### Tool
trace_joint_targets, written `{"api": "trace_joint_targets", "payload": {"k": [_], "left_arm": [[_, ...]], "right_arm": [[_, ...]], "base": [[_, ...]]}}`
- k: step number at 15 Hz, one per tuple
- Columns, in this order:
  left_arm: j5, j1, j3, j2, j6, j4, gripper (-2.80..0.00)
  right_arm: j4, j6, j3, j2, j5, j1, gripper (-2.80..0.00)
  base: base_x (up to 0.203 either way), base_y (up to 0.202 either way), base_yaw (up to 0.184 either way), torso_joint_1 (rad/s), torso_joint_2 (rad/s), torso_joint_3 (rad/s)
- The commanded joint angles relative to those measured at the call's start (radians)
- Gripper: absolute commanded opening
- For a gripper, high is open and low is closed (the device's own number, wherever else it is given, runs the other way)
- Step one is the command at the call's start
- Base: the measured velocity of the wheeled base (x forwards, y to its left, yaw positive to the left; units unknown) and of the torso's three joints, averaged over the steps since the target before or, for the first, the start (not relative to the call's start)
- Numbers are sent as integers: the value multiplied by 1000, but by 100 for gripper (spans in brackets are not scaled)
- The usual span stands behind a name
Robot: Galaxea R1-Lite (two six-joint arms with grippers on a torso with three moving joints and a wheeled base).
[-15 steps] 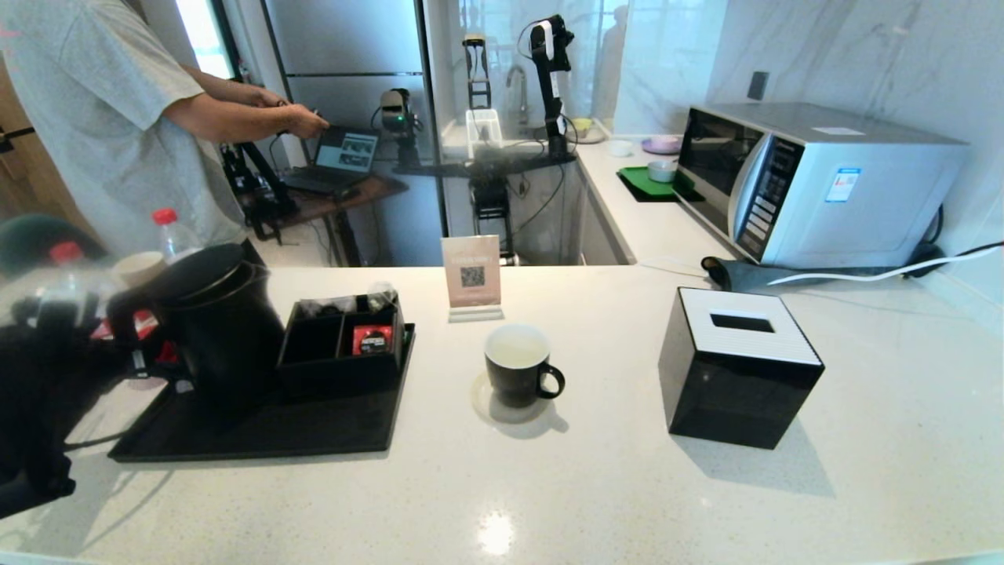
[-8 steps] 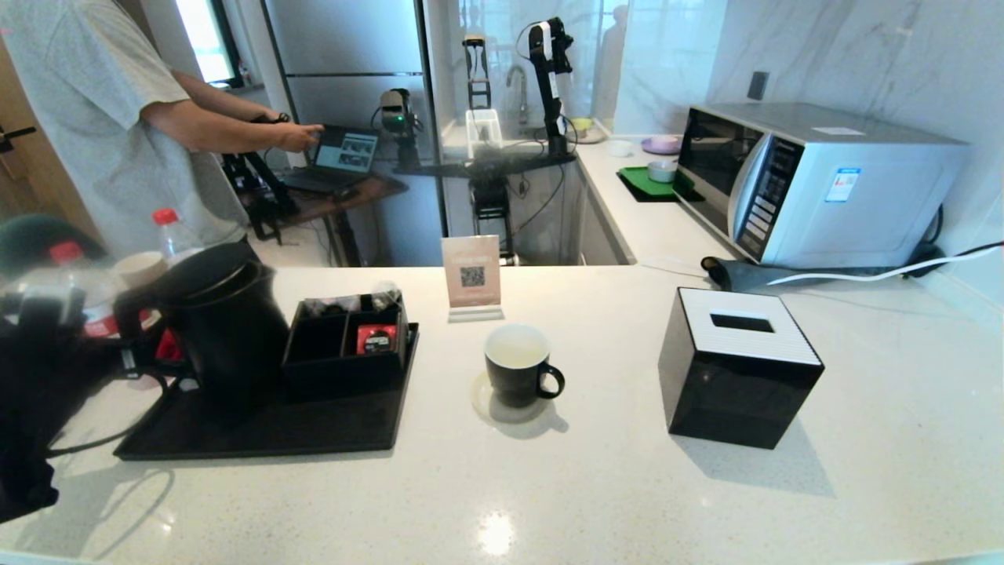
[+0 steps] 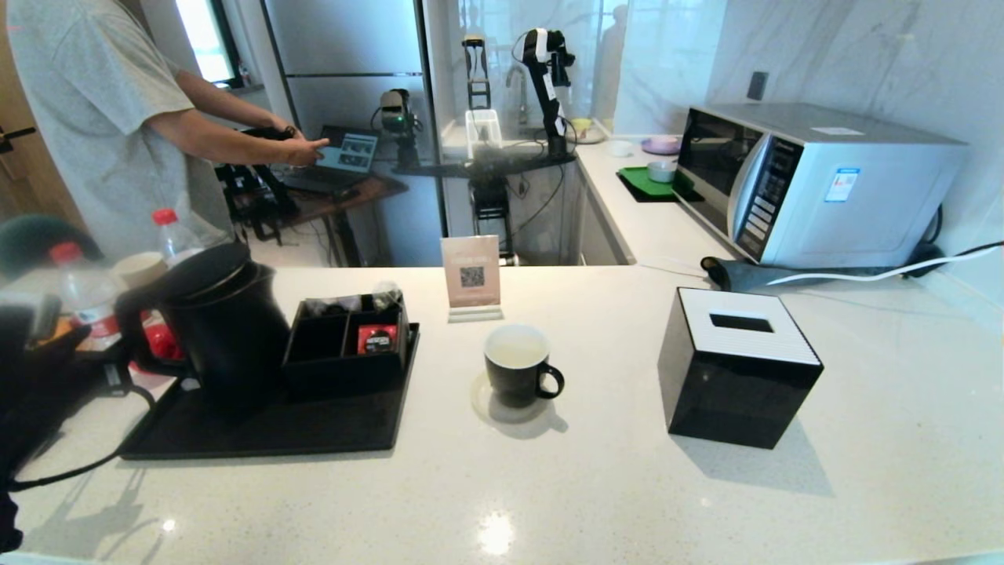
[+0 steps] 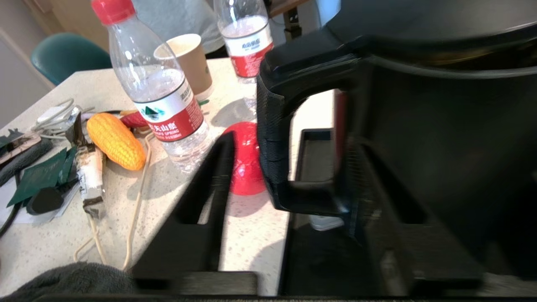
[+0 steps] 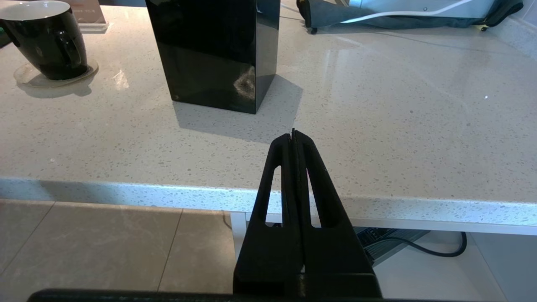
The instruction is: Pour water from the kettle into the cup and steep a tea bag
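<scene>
The matte-black kettle (image 3: 227,322) stands on the left of a black tray (image 3: 259,431), its loop handle (image 4: 272,138) facing my left arm (image 3: 39,377). My left gripper (image 4: 292,142) is open, one finger on each side of the handle and not gripping it. The glossy black cup (image 3: 515,365) with a white inside sits on a clear coaster at mid-counter. A red sachet (image 3: 375,339) lies in the black organiser on the tray. My right gripper (image 5: 293,134) is shut and empty above the counter's near edge, out of the head view.
A black tissue box (image 3: 737,365) stands right of the cup, a QR sign (image 3: 471,275) behind it, and a microwave (image 3: 816,180) far right. Water bottles (image 4: 159,92), a paper cup (image 4: 188,63), a toy corn (image 4: 115,140) and a red ball (image 4: 245,159) crowd the left. A person (image 3: 94,118) stands beyond.
My left arm has moved up a little, its gripper now closing around the kettle's handle. The kettle has shifted slightly right and stands straighter. The right arm and cup have not moved.
</scene>
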Motion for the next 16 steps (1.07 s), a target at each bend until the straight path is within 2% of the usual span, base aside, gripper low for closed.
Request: {"api": "trace_joint_targets", "payload": {"k": [1,5,7,9,11,14,16], "left_arm": [[6,3,34,-85,-3,-48,-280],[14,1,32,-213,-9,-38,-280],[14,0,-33,-304,-11,61,-280],[14,-13,-177,-385,-11,301,-280],[13,-41,-357,-437,-9,588,-280],[10,-89,-643,-450,-3,1004,-280],[6,-117,-811,-412,34,1295,-280]], "right_arm": [[0,-1,0,1,0,0,-280],[0,-1,0,1,0,0,-280],[0,-1,0,1,0,0,-280],[0,-1,0,1,0,0,-280],[0,-1,0,1,0,0,-280],[0,-1,0,1,0,0,-280],[0,-1,0,1,0,0,-280]], "base": [[0,0,0,0,0,0],[0,0,0,0,0,0],[0,0,0,0,0,0],[0,0,0,0,0,0],[0,0,0,0,0,0],[0,0,0,0,0,0],[0,0,0,0,0,0]]}}
